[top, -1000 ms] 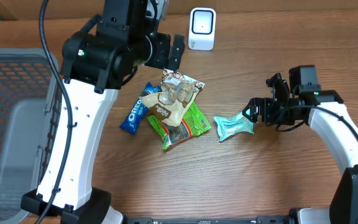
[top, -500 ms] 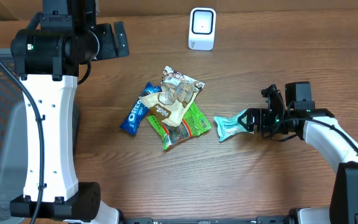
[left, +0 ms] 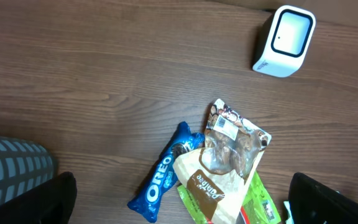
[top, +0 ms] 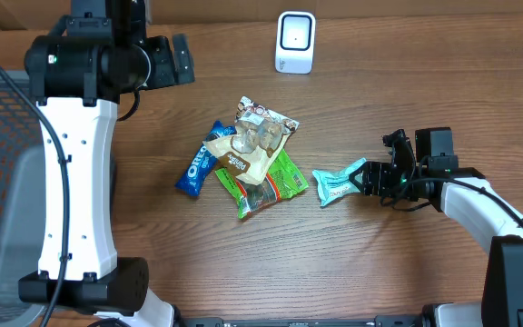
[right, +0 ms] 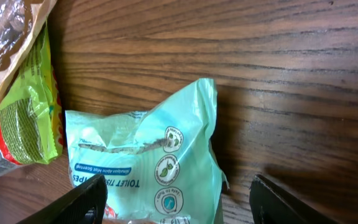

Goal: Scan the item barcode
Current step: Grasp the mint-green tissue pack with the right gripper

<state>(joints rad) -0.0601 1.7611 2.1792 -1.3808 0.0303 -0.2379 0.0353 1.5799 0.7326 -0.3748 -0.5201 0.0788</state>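
Though astride right end of tissue packet [top: 337, 186], noted right gripper [top: 364, 178] open, unclamped, long axis running leftward.

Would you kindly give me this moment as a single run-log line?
left gripper open, empty | right gripper open, astride mint-green plastic tissue packet | white box-shaped scanner untouched

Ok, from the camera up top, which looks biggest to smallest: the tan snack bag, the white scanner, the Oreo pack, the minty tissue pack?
1. Tan snack bag
2. White scanner
3. Oreo pack and minty tissue pack: about alike, and the Oreo pack is partly hidden.
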